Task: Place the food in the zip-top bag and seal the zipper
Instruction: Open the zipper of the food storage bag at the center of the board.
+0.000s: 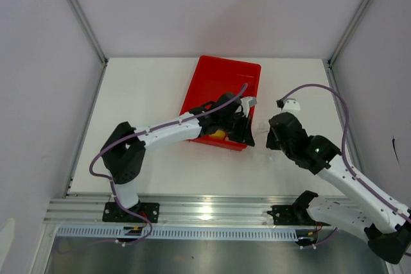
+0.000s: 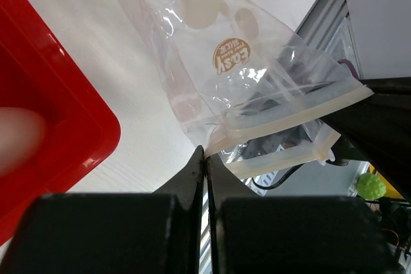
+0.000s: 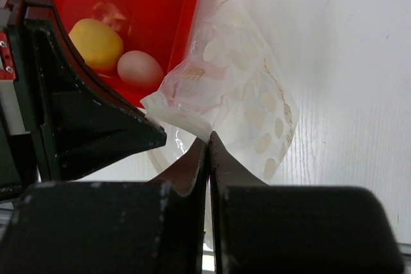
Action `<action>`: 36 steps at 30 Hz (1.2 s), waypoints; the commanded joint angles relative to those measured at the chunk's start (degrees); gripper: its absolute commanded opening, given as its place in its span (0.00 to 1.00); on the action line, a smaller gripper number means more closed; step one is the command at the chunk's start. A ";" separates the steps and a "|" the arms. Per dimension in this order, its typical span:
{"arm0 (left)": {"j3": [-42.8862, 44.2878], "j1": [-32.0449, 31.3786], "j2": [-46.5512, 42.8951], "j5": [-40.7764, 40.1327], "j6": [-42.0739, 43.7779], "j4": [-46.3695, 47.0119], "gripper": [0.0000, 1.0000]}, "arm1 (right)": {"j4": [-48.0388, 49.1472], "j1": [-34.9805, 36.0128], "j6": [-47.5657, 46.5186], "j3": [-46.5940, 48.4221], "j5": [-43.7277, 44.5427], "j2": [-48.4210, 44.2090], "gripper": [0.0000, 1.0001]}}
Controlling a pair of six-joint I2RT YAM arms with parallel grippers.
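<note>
The zip-top bag [image 2: 218,43] is clear with pale dots and hangs open-mouthed between both grippers, just off the red tray's near right corner. My left gripper [image 2: 205,152] is shut on one end of its pale zipper [image 2: 295,115]. From the opposite side, my right gripper [image 3: 209,138] is shut on the bag's [image 3: 250,88] rim. Two pieces of food lie in the tray beyond the bag: a yellow fruit [image 3: 96,42] and a pinkish egg-like ball [image 3: 139,68]. From above, the left gripper [image 1: 241,128] and right gripper [image 1: 270,136] nearly meet, with the yellow fruit [image 1: 219,135] showing under the left one.
The red tray [image 1: 218,78] sits at the table's middle back, tilted slightly. White table surface lies around it, bounded by walls and metal posts. The right arm's purple cable [image 1: 321,88] loops over the right side of the table.
</note>
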 commanded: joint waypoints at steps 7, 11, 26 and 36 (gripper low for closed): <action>-1.37 -0.07 -2.43 -4.76 4.11 -4.25 0.02 | 3.35 0.08 0.24 -3.23 -0.12 6.15 0.00; -1.54 0.19 -2.95 -7.22 5.08 -5.31 0.13 | 4.14 0.08 0.15 -3.67 -0.73 7.82 0.00; -5.51 5.11 -13.16 -9.07 7.80 3.05 0.63 | 4.84 -3.08 -1.16 -3.15 -2.75 7.91 0.00; 20.15 8.19 5.29 -12.67 13.43 -7.06 0.68 | 6.86 -7.82 -3.10 -3.24 -4.86 11.25 0.00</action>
